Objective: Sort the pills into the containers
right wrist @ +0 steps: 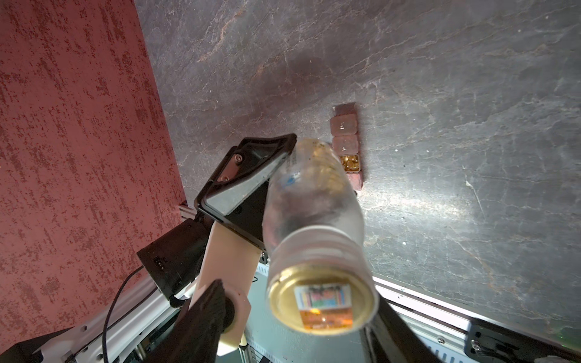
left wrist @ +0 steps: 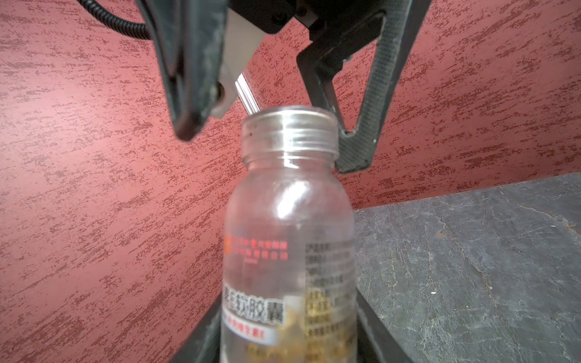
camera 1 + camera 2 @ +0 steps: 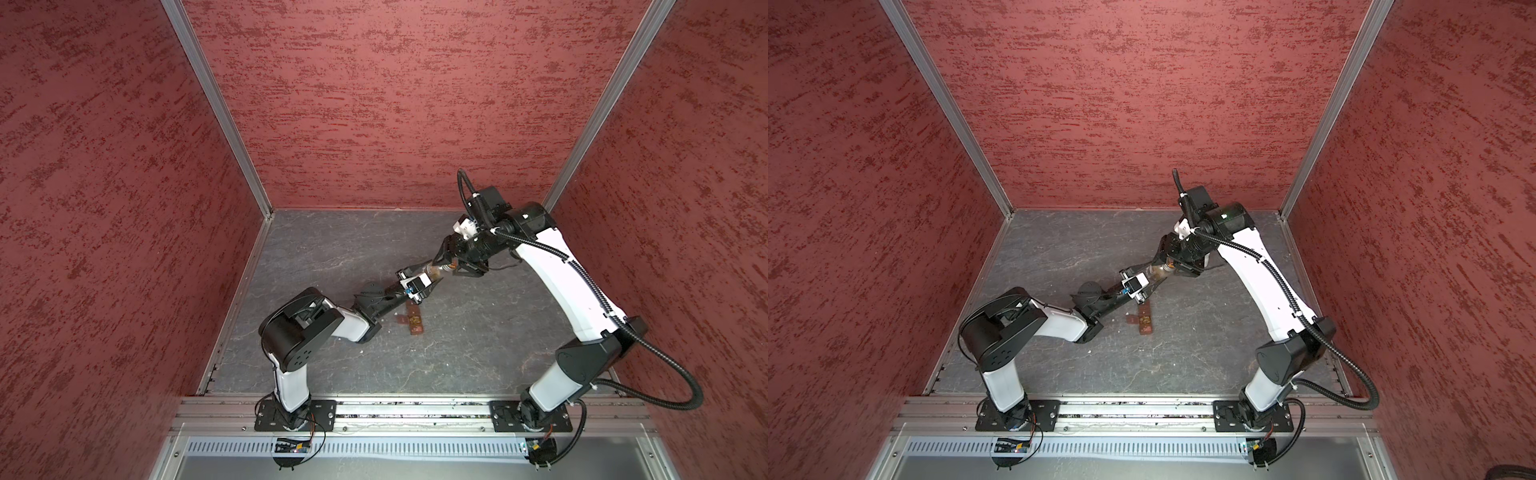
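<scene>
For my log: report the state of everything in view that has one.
Bottle: capped, tilted, gripped at its body.
Left end effector: shut on bottle.
Right end effector: open, astride the bottle's neck.
Containers: one compartment open with golden pills; neighbouring lids shut.

Walls (image 3: 374, 104): you've got red, mottled textured panels on three sides.
Tabletop (image 3: 332, 249): dark grey slate look, with pale veins running across it.
Corner posts (image 3: 216, 104): two aluminium profiles where your side walls meet the back one.
Front rail (image 3: 415, 409): aluminium extrusion along the near edge of your tabletop.
Slotted strip (image 3: 395, 448): pale grey, vented, just in front of that rail.
Glare (image 1: 440, 201): a bright patch on the slate in your right wrist view.
</scene>
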You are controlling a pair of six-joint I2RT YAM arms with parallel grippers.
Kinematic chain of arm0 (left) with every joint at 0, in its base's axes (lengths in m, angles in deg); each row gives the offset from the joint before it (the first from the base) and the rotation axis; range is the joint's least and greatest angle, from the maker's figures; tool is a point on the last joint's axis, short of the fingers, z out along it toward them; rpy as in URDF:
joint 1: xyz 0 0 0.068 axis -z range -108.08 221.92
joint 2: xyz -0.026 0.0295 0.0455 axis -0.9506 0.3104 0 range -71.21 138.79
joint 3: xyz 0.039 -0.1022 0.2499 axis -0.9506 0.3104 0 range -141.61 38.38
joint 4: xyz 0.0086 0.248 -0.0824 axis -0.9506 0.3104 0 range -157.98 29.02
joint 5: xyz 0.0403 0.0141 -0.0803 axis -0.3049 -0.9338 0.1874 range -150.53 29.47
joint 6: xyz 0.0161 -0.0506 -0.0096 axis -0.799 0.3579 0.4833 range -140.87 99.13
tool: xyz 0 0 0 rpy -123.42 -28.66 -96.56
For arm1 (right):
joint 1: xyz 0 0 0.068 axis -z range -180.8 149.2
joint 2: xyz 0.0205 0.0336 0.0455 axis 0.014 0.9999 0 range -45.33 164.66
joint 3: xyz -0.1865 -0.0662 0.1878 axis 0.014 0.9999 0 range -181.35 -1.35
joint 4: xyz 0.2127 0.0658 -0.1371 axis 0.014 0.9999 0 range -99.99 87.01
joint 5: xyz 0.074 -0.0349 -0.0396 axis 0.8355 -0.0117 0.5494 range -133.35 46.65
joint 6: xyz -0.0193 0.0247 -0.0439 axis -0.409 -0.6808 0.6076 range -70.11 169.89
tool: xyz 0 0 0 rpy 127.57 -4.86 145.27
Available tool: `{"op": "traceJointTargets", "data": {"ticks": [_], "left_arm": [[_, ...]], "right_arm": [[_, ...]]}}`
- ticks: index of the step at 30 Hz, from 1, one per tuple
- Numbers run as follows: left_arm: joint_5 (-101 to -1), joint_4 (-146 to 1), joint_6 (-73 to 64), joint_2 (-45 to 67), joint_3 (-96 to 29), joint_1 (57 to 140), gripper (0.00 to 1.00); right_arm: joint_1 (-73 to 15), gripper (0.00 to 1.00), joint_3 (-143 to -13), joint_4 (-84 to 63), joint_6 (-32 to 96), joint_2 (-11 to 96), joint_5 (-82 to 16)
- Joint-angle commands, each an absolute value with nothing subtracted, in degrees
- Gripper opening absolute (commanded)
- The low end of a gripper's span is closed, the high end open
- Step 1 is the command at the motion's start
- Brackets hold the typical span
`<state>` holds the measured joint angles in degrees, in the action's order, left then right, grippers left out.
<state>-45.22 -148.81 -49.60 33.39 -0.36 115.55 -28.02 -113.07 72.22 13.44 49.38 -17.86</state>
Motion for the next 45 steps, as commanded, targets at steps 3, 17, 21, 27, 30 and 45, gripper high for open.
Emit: {"op": "traceJointTargets", "data": {"ticks": [3,17,21,27,30,45], "left_arm": [[-44.36,-148.84,-48.17,32.75,0.06,114.81,0.00],[-42.72,-148.88,-45.32,30.09,2.54,114.44,0.00],[-42.59,-148.90,-44.65,29.96,2.60,114.46,0.00],[-42.25,-148.92,-43.49,30.47,2.36,113.88,0.00],[-42.23,-148.92,-43.10,30.81,2.09,113.66,0.00],[-42.16,-148.90,-42.51,32.10,0.95,112.87,0.00]], "right_arm": [[-28.29,0.70,-117.48,74.91,15.53,49.33,-20.51],[-27.46,0.73,-122.60,73.75,24.40,54.09,-26.90],[-27.52,0.73,-121.74,71.21,25.63,54.86,-24.11],[-27.94,0.73,-121.16,70.08,26.50,54.42,-22.04],[-28.60,0.72,-120.49,70.43,26.85,54.07,-21.67],[-31.28,0.68,-119.51,71.93,27.42,52.75,-20.67]]}}
